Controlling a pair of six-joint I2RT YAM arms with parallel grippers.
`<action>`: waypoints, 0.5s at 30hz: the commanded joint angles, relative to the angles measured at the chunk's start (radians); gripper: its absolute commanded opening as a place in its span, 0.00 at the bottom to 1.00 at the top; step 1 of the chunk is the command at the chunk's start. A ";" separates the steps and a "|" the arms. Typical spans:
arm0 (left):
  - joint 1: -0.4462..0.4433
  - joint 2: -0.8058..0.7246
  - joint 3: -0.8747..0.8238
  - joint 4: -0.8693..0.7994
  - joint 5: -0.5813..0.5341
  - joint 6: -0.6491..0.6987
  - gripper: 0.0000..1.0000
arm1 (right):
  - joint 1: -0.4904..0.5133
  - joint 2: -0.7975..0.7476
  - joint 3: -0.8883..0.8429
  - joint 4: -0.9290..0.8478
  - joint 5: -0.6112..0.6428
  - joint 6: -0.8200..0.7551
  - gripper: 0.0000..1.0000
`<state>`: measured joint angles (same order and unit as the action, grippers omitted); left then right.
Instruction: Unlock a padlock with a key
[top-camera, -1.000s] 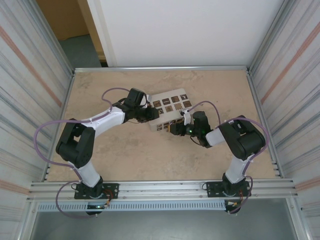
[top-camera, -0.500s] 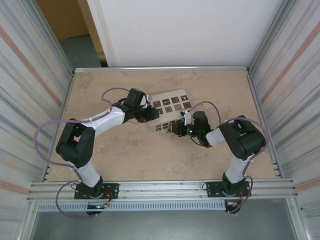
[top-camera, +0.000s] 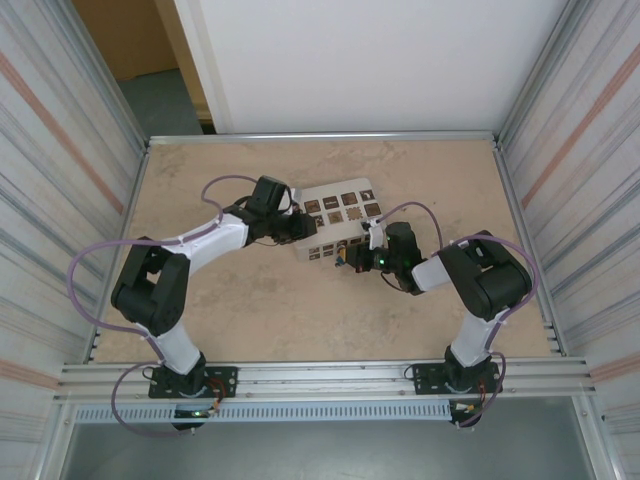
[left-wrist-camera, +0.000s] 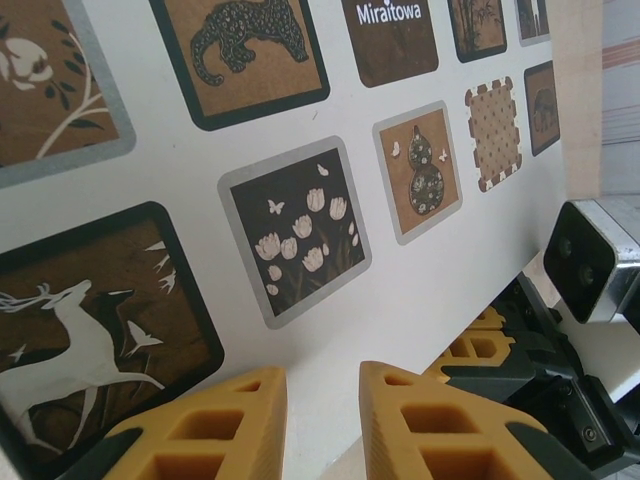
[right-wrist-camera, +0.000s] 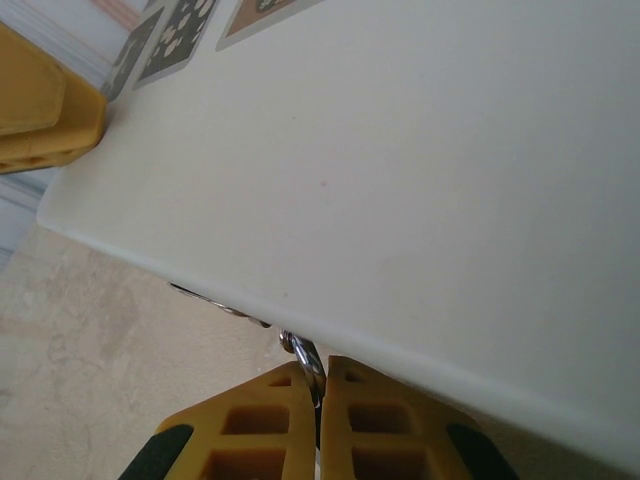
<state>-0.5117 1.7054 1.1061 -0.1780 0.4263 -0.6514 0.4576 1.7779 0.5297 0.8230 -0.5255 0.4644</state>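
The white box with dark picture tiles (top-camera: 345, 205) sits at mid table. At its left end my left gripper (top-camera: 308, 228) has its fingers a little apart (left-wrist-camera: 322, 372), and the box's edge (left-wrist-camera: 480, 250) runs into the gap. My right gripper (top-camera: 347, 257) is at the box's front lower edge (right-wrist-camera: 400, 150). Its jaws (right-wrist-camera: 321, 365) are shut on a thin silvery metal loop (right-wrist-camera: 303, 352) that pokes out from under that edge. I cannot tell whether the loop is a key ring or a shackle. The padlock's blue body and the key are hidden in the right wrist view.
A second thin metal strip (right-wrist-camera: 215, 303) lies under the box edge, left of the loop. The right gripper's yellow fingers (left-wrist-camera: 480, 345) show just beyond the box in the left wrist view. Metal walls (top-camera: 560, 200) enclose the beige table (top-camera: 280, 310) on both sides.
The right gripper has edged slightly left along the box's front edge. The box and the left arm have stayed almost still.
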 joint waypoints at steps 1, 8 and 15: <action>-0.002 -0.007 -0.049 -0.034 0.007 0.001 0.25 | -0.005 -0.021 -0.016 0.060 0.030 0.056 0.00; -0.005 -0.023 -0.087 -0.029 0.008 -0.002 0.25 | -0.010 -0.011 -0.008 0.089 0.054 0.142 0.00; -0.005 -0.029 -0.129 -0.012 -0.001 -0.007 0.25 | -0.007 0.029 0.002 0.161 0.091 0.250 0.00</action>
<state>-0.5117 1.6680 1.0317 -0.0860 0.4263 -0.6529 0.4572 1.7863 0.5179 0.8856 -0.4782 0.6399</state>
